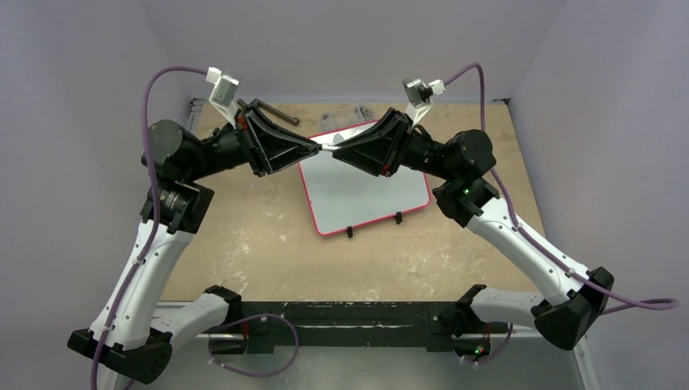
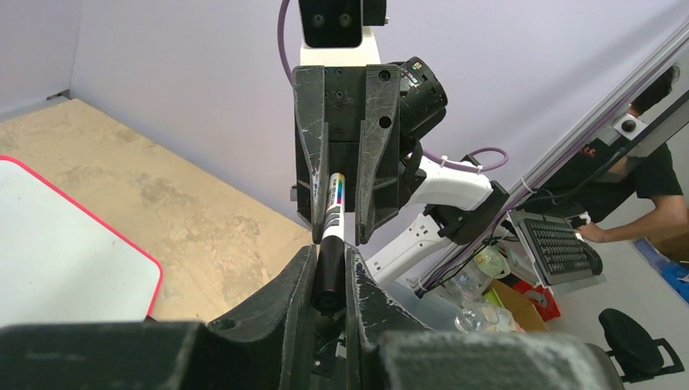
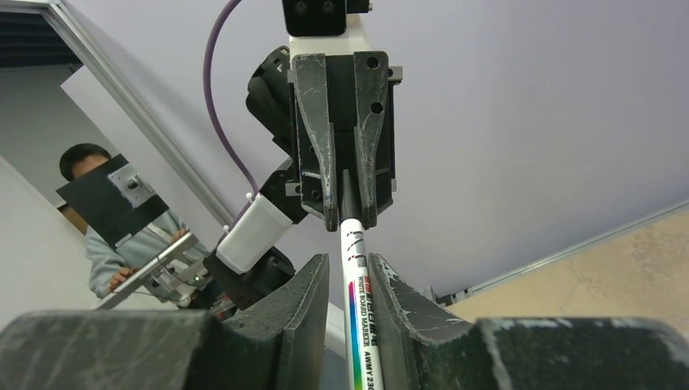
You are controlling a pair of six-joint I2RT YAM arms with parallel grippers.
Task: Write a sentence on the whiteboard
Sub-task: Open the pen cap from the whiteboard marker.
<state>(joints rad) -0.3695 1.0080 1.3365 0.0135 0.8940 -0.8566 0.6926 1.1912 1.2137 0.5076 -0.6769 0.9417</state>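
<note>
The work surface is a tan wooden table (image 1: 244,244) with worn pale patches, enclosed at the back and sides by lavender walls (image 1: 349,41).

**Whiteboard.** The whiteboard (image 1: 366,195) lies flat on the table, in the far half and near the centre, turned slightly out of square with the table edges. Its red-pink frame is visible all round. Two small black feet (image 1: 349,232) sit on the edge nearest the arm bases.

**Arm position.** Both arms are raised and bent inward. The two grippers face each other tip to tip above the far edge of the whiteboard, clear of its surface.

**Marker.** A whiteboard marker (image 1: 326,148) spans the space between the two grippers. It has a white barrel with a rainbow stripe, printed lettering and a black end.

**Left gripper.** The left gripper (image 2: 331,260) is clamped on the black end of the marker. Both fingers press against it.

**Right gripper.** The right gripper (image 3: 348,272) has its fingers set narrowly on either side of the white barrel. A thin sliver of space shows on one side, so it cannot be told whether the grip is firm.

**Background.** A person seated at a keyboard (image 2: 561,244) is visible beyond the enclosure in the left wrist view.
</note>
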